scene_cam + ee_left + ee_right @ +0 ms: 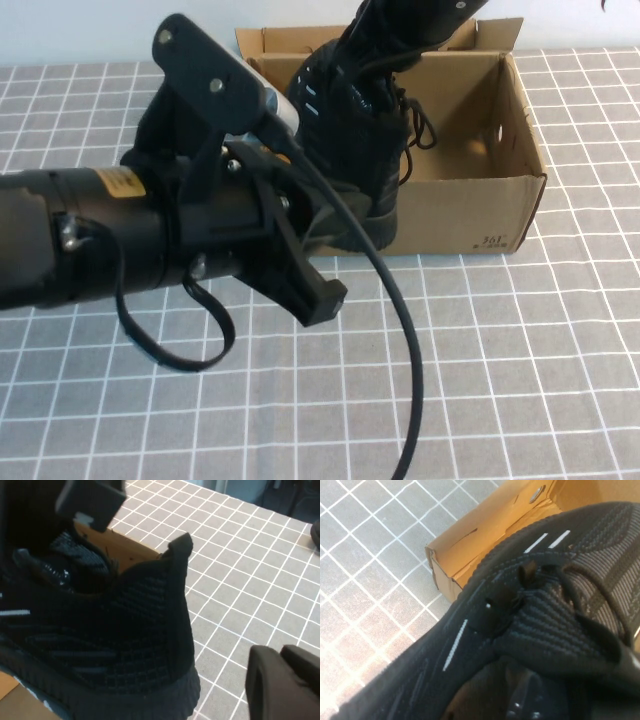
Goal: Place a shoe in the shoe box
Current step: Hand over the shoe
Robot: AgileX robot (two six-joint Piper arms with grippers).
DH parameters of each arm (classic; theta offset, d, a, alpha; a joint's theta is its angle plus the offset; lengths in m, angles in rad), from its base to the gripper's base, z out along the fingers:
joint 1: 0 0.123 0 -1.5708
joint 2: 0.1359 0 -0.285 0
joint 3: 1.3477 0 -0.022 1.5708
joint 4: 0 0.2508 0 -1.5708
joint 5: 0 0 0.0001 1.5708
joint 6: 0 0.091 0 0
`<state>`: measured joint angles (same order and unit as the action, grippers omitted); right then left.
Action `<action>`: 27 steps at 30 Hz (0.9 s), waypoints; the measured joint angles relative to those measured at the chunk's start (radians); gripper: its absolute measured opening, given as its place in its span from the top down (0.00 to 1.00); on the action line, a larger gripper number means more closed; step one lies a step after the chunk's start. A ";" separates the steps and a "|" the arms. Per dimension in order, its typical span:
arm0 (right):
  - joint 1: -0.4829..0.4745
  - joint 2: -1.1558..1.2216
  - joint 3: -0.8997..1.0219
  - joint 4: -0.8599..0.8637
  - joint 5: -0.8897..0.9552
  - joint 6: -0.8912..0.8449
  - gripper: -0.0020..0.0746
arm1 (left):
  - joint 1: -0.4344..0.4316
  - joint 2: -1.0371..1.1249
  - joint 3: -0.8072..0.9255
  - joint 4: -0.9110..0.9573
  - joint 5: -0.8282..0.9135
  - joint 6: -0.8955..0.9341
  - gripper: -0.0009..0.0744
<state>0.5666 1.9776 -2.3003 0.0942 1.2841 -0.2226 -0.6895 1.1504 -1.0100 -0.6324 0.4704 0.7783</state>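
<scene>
Left arm [90, 235] matte black, thick cylindrical body, small yellow label, silver screws on bracket. Black cable [400, 330] loops off wrist. Left end effector [318, 297] black, blocky fingers. Right arm [400, 30] black, right end effector hidden behind it.

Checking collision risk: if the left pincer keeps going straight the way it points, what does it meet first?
Probably the black sneaker: the opening left pincer sits just off its heel, beside the cardboard shoe box. Depth unclear; it could pass by onto the checked table.
</scene>
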 joint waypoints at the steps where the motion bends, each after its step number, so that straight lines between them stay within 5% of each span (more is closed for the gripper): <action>1: 0.000 0.000 0.000 0.000 0.000 0.000 0.98 | 0.000 0.000 0.000 0.002 0.000 0.000 0.93; 4: 0.000 0.000 0.000 0.000 0.000 0.009 0.98 | 0.000 0.002 0.000 0.002 -0.006 0.000 0.76; 9: 0.000 0.000 0.000 0.000 0.000 0.071 0.98 | 0.000 0.035 0.000 0.002 -0.067 0.014 0.33; 12: 0.000 0.000 0.000 0.000 0.000 0.093 0.98 | 0.000 0.056 0.000 0.002 -0.132 0.020 0.19; 27: 0.000 0.001 0.000 0.032 0.000 0.104 0.98 | 0.000 0.244 -0.002 -0.007 -0.392 0.024 0.12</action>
<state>0.5666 1.9790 -2.3003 0.1265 1.2841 -0.1187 -0.6895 1.3949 -1.0115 -0.6393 0.0789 0.8024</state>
